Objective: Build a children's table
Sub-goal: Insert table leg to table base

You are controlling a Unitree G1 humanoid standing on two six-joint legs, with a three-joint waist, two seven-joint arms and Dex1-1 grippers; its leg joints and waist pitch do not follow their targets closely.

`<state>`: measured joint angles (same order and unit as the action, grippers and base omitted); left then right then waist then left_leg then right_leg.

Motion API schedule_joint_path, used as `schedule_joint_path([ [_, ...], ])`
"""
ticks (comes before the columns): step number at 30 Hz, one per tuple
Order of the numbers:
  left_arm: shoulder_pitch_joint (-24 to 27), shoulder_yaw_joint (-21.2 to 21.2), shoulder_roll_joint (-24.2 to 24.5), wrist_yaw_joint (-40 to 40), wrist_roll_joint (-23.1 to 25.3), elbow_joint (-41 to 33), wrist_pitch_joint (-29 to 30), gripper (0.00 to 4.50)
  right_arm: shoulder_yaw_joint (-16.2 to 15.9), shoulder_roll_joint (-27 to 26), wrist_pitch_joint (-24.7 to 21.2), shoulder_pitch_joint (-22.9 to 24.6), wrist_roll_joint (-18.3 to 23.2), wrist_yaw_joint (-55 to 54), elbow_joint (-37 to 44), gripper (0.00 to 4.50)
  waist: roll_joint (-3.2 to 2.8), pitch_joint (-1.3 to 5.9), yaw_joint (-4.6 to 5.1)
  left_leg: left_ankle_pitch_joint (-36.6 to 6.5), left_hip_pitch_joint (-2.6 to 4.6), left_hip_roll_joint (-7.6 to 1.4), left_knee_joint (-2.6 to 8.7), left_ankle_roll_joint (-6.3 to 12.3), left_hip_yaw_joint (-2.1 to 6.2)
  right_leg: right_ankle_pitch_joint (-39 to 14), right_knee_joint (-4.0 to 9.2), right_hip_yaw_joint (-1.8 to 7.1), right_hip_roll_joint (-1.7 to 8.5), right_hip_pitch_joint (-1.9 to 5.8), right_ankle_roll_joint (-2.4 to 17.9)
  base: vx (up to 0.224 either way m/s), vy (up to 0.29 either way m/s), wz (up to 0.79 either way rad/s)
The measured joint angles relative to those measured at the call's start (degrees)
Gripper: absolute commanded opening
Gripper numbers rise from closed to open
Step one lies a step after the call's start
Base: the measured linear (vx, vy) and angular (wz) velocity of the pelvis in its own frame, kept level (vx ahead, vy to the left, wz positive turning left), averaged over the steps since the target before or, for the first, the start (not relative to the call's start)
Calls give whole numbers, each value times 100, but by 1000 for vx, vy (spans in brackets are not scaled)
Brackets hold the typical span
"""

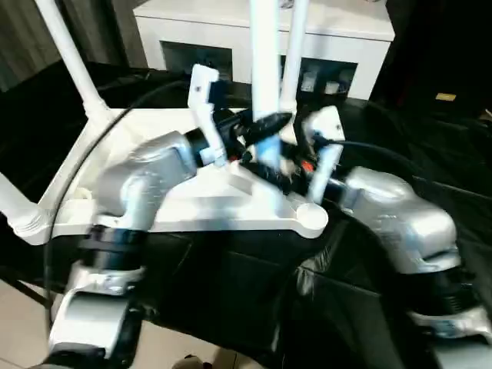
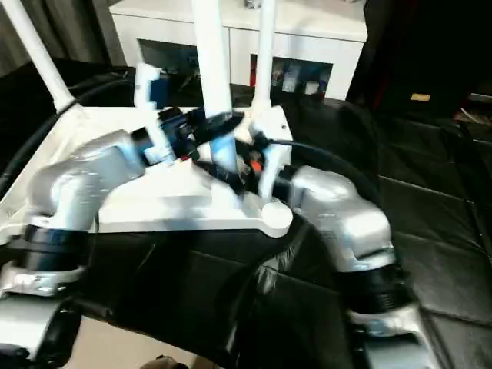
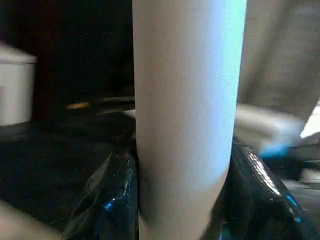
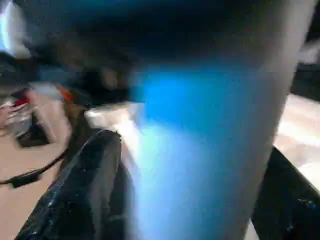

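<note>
Tabletop [image 1: 154, 204] lies ribs-up on black cloth, near right socket [image 1: 311, 217] empty. From the head I see both grippers on one upright leg [image 1: 265, 69]. Left wrist: fingers [image 3: 112, 195] clamp smooth, stiff, light-looking plastic. Right wrist: fingers [image 4: 85, 190] flank it too. I'd hold low.

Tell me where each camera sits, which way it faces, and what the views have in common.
Left eye: on the head, looking forward and down at the tabletop; both silver forearms show.
Right eye: beside it, same scene, white cabinet behind.
Left wrist: looks along the left gripper, its fingers clamped on the held leg.
Right wrist: looks along the right gripper, fingers either side of the same leg.
Shared: all four views show this upright leg.
</note>
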<state>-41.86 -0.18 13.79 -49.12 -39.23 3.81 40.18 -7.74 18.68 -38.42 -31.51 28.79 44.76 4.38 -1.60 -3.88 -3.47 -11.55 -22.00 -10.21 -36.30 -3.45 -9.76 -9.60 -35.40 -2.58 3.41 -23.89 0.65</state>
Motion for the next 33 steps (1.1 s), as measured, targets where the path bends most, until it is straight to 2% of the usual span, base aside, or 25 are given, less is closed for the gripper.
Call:
schedule_joint_path([
  [6,-20,183,80,-395,-449,-11,276,190,-120,456,-331,39,208,566,225,347,0,0,1,3,12,-1,-1,-5,-1,1,-17,1,0,2,2,0,0,0],
  [7,-22,194,97,-446,-474,-7,289,190,-136,459,-396,45,248,593,227,319,0,0,7,4,12,-1,-1,-7,-1,1,-20,1,0,1,2,0,0,0],
  [10,-21,194,111,-504,-478,33,308,190,-160,458,-486,48,304,648,231,311,0,0,13,6,15,-1,-1,-10,-1,1,-27,1,0,1,2,0,0,0],
  [13,-21,193,119,-517,-478,68,309,190,-171,458,-522,48,323,675,231,269,0,0,6,10,16,-1,-1,-16,0,1,-29,0,0,0,2,0,0,0],
  [22,-24,169,114,-506,-385,119,231,190,-175,442,-603,47,403,625,242,212,0,1,3,10,12,-1,-1,-17,1,1,-27,0,0,-1,2,0,0,0],
  [23,-38,161,97,-471,-359,156,223,225,-174,426,-602,47,385,585,225,208,0,1,0,10,12,-1,-1,-17,1,1,-27,0,0,0,2,0,0,0],
  [25,-89,139,51,-302,-240,238,193,259,-175,325,-545,47,203,376,157,206,0,0,2,10,12,-1,-1,-17,0,1,-28,1,0,-1,2,0,0,0],
  [27,-198,169,-85,184,8,393,9,266,-174,134,-253,30,-210,-81,-26,204,0,1,6,13,13,-1,-2,-21,2,2,-29,0,0,1,2,0,0,0],
  [28,-247,166,-173,463,174,476,-121,295,-174,18,-87,19,-434,-364,-168,202,0,1,9,14,11,0,-2,-24,2,2,-30,0,0,0,2,0,0,0],
  [33,-327,151,-626,1695,874,653,-714,318,-52,-585,339,6,-790,-1455,-627,200,1,1,15,16,3,-1,-2,-25,4,1,-27,-1,0,-6,2,0,0,0],
])
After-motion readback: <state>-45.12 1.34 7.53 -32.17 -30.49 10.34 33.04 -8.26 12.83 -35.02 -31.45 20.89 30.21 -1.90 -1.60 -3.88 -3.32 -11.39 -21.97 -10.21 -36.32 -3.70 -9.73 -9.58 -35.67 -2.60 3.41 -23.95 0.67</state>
